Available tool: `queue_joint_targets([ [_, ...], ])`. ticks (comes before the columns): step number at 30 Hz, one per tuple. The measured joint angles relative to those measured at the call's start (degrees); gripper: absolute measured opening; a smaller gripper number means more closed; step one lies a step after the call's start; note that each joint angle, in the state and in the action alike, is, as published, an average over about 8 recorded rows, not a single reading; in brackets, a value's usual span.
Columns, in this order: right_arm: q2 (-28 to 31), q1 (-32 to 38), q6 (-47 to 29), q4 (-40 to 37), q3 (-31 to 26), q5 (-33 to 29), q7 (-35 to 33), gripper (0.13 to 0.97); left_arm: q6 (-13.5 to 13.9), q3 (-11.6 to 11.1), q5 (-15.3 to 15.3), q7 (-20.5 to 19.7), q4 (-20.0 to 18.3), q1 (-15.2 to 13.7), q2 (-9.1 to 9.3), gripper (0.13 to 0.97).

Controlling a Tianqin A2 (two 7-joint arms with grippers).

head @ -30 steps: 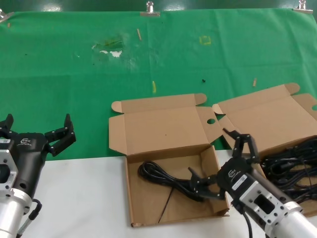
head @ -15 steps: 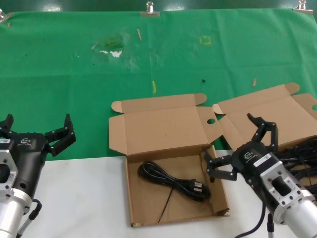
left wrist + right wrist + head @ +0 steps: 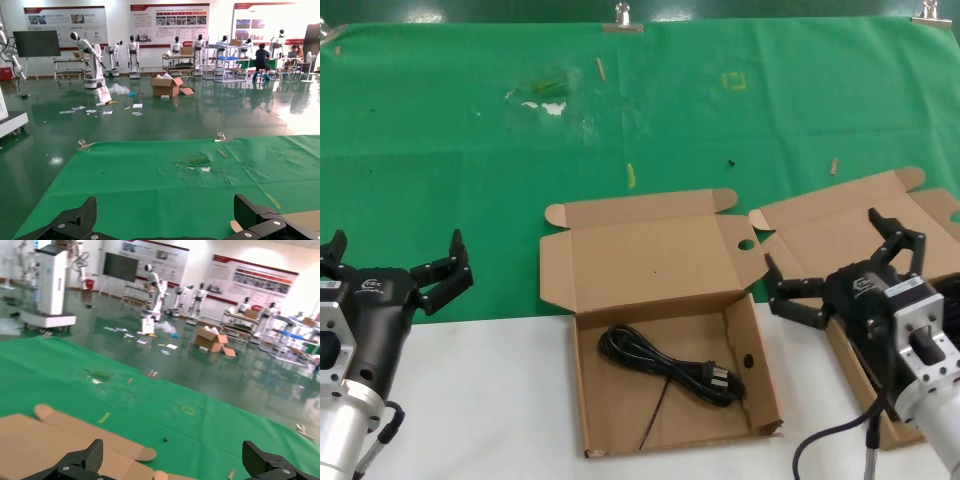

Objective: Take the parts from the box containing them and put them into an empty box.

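The right claw [image 3: 842, 274] hides part of the right box [image 3: 840, 225].

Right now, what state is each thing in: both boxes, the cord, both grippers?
Box with round holes: lid open, one black power cord lying loose inside.
Box on the right: lid open, contents hidden behind the right arm.
Right gripper: open, empty, above the right box.
Left gripper: open, empty, parked at left.
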Motion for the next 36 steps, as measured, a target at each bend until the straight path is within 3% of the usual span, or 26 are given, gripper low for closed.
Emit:
queue_joint_targets([
  [19,0.20,2.60,6.89,-3.15,1.76,11.77,0.86,0.966,0.00,0.00,-0.01,-0.01,0.00,0.00,0.00,0.966],
  [36,0.22,2.78,7.38,-3.38,1.89,12.61,0.92,0.966,0.00,0.00,-0.01,-0.01,0.00,0.00,0.00,0.966],
])
